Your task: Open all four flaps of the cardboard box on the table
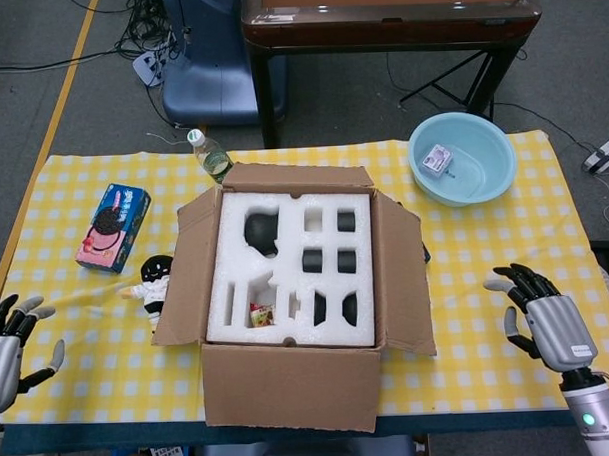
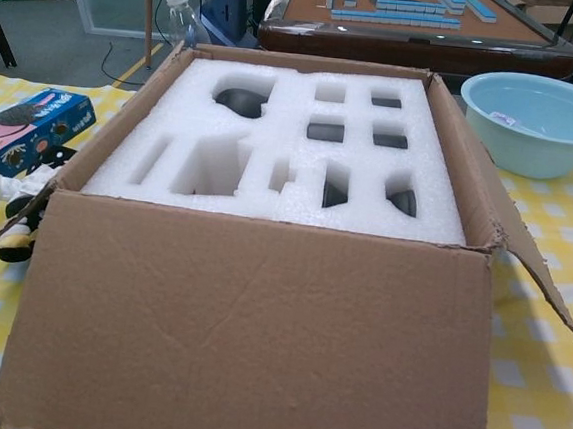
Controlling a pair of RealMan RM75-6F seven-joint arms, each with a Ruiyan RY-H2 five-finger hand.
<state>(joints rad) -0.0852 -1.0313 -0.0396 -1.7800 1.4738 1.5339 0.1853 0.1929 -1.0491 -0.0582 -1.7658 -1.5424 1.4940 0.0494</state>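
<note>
The cardboard box (image 1: 290, 389) (image 2: 245, 341) stands mid-table with its flaps folded outward. White foam (image 1: 291, 268) (image 2: 282, 154) with dark cutouts fills the top. The front flap hangs down over the table edge, the left flap (image 1: 183, 282) and right flap (image 1: 401, 275) slope outward, and the back flap (image 1: 298, 176) is folded back. My left hand (image 1: 4, 349) hovers at the table's front left corner, fingers spread, holding nothing. My right hand (image 1: 548, 325) is at the front right, well clear of the box, fingers apart and empty. Neither hand shows in the chest view.
A light blue basin (image 1: 462, 157) (image 2: 541, 121) with a small packet sits back right. A cookie box (image 1: 112, 227) (image 2: 28, 132) and a small doll (image 1: 154, 283) lie left of the box. A plastic bottle (image 1: 210, 156) stands behind it. The yellow checked tablecloth (image 1: 486, 272) covers the table.
</note>
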